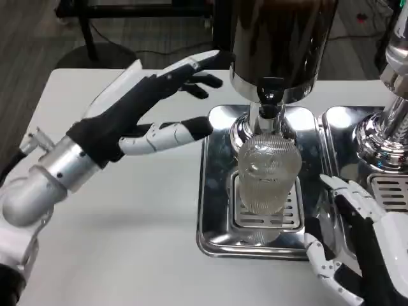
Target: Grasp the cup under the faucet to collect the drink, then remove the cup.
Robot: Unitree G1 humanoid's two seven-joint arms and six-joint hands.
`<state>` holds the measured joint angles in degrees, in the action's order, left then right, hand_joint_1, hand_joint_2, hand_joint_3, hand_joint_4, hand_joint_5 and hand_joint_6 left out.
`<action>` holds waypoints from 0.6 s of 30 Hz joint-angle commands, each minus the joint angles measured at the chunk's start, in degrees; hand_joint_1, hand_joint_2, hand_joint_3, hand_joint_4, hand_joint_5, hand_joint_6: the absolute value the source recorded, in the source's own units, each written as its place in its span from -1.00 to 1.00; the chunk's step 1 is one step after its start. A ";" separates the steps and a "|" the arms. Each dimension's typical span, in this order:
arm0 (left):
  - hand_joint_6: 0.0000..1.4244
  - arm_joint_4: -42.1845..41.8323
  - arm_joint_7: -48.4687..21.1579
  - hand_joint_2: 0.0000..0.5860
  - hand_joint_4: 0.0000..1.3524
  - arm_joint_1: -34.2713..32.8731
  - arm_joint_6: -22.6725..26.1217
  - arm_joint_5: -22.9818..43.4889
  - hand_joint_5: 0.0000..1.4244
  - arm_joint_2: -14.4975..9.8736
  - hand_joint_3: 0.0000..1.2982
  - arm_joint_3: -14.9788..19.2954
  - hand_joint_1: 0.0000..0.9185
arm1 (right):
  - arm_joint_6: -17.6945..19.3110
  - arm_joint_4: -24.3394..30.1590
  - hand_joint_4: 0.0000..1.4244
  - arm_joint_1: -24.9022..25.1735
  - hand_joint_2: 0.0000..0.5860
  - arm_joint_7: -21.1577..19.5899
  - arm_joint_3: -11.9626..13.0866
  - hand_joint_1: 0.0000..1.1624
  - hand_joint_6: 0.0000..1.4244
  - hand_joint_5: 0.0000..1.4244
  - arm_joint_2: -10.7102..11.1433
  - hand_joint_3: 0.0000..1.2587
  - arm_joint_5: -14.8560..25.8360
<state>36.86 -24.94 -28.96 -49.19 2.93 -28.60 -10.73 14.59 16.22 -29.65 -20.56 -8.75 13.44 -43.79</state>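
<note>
We see the left hand [150,105] upper left of frame, above the white counter [115,223], fingers spread, holding nothing. Frame center: ribbed clear cup [266,175] upright on the drip tray [213,210], directly under the faucet [270,102]. Lower right: right hand [357,236], fingers apart, near the cup, not touching.

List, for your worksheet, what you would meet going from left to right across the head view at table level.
Left hand → clear ribbed cup standing on the steel drip tray under the dispenser faucet → right hand → second dispenser's chrome base at the right edge.
</note>
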 commanded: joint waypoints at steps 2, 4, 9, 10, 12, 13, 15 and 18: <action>-0.52 -0.53 -5.86 -0.71 -0.78 -2.60 2.75 1.73 -0.65 1.52 -0.74 0.98 -0.83 | -1.50 0.16 -0.75 -1.71 0.68 0.24 1.21 -0.30 -0.67 -0.81 0.64 -0.62 -0.42; -0.55 -0.47 -7.41 -0.71 -0.78 -2.86 3.30 1.92 -0.66 1.95 -0.74 1.22 -0.83 | -1.72 0.11 -0.76 -2.09 0.68 0.07 1.20 -0.31 -0.67 -0.81 0.56 -0.62 -0.40; -0.57 -0.42 -11.59 -0.72 -0.78 -3.69 4.90 2.13 -0.66 3.13 -0.72 1.49 -0.86 | -1.85 0.00 -0.76 -2.81 0.68 -0.40 1.27 -0.31 -0.68 -0.81 0.18 -0.62 0.00; -0.57 -0.35 -12.66 -0.72 -0.78 -4.02 5.37 2.37 -0.66 3.34 -0.72 1.45 -0.87 | -1.86 -0.01 -0.76 -2.88 0.68 -0.48 1.27 -0.31 -0.68 -0.81 0.07 -0.62 0.07; -0.57 -0.26 -14.20 -0.72 -0.78 -4.39 5.93 2.64 -0.66 3.65 -0.71 1.78 -0.87 | -1.81 -0.07 -0.76 -2.95 0.68 -0.66 1.24 -0.32 -0.68 -0.81 -0.07 -0.62 0.09; -0.57 -0.25 -14.82 -0.72 -0.78 -4.54 6.07 2.75 -0.66 3.76 -0.71 1.99 -0.87 | -1.81 -0.07 -0.76 -2.97 0.68 -0.69 1.20 -0.32 -0.68 -0.81 -0.12 -0.62 0.03; -0.57 -0.27 -15.76 -0.72 -0.76 -4.74 6.13 2.98 -0.66 3.88 -0.71 2.38 -0.87 | -1.79 -0.21 -0.76 -2.99 0.66 -0.71 1.17 -0.33 -0.70 -0.82 -0.25 -0.62 0.13; -0.57 -0.27 -17.08 -0.71 -0.76 -4.96 6.10 3.14 -0.65 3.83 -0.70 2.77 -0.87 | -1.75 -0.49 -0.76 -2.97 0.66 -0.73 1.20 -0.34 -0.70 -0.82 -0.46 -0.62 0.40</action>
<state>36.47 -40.43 -32.53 -43.34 5.97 -24.68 -8.52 13.10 16.15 -32.21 -20.59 -7.74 13.37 -43.59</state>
